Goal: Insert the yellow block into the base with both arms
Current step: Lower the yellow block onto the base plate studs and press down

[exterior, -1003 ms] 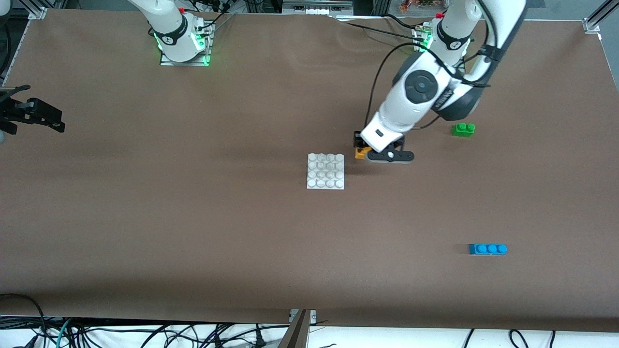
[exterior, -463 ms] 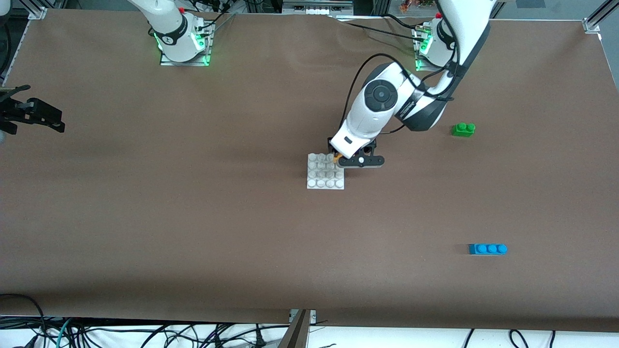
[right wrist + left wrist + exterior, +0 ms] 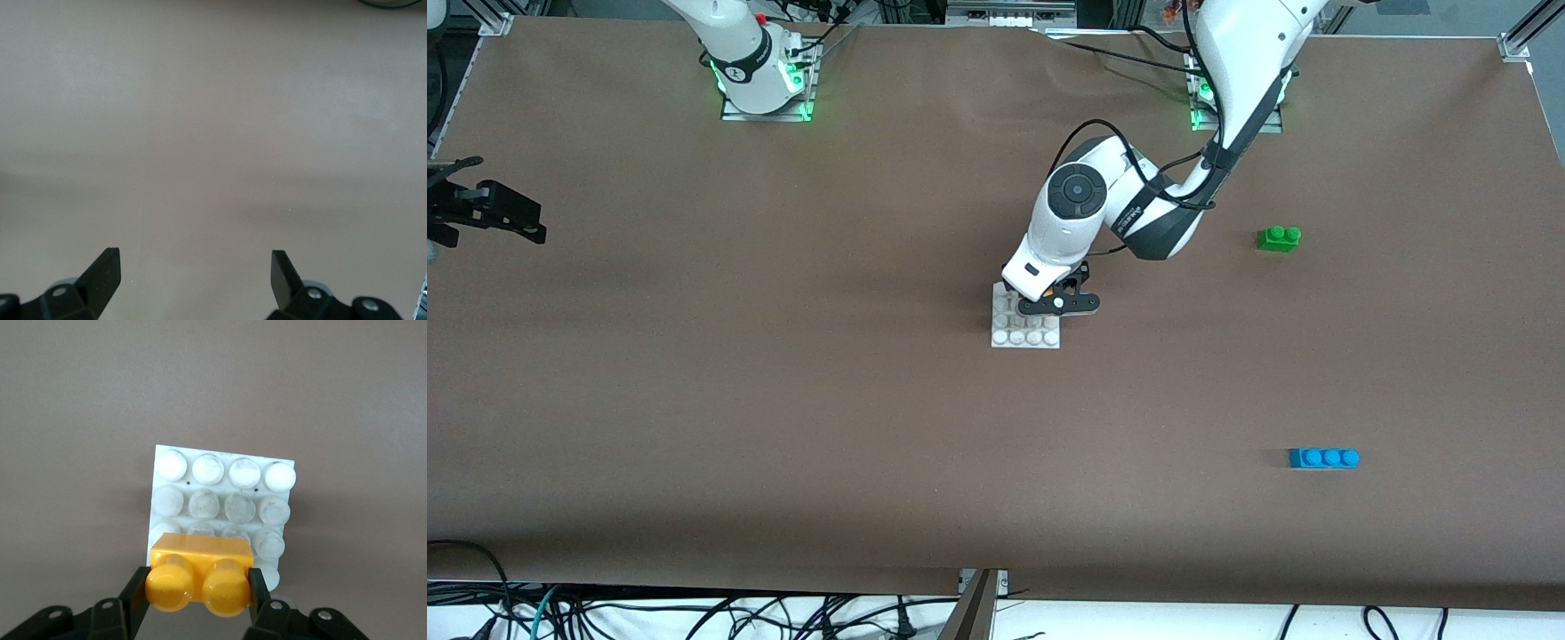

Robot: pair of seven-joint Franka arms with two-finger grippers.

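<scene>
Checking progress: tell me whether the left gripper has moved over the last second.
Yes. The left gripper, holding the yellow block, moved from beside the base to over it, away from the green brick.

green brick point(image 3: 1279, 238) on brown table point(image 3: 783, 400), blue brick point(image 3: 1323, 458) nearer the camera

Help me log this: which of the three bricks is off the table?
The yellow block, gripped in the left claw over the base; the green and blue bricks lie on the table.

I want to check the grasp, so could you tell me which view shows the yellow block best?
The left wrist view: the yellow block is in plain sight, clamped in the left gripper over the base. The front view shows only an orange sliver under the wrist; the right wrist view shows none.
</scene>
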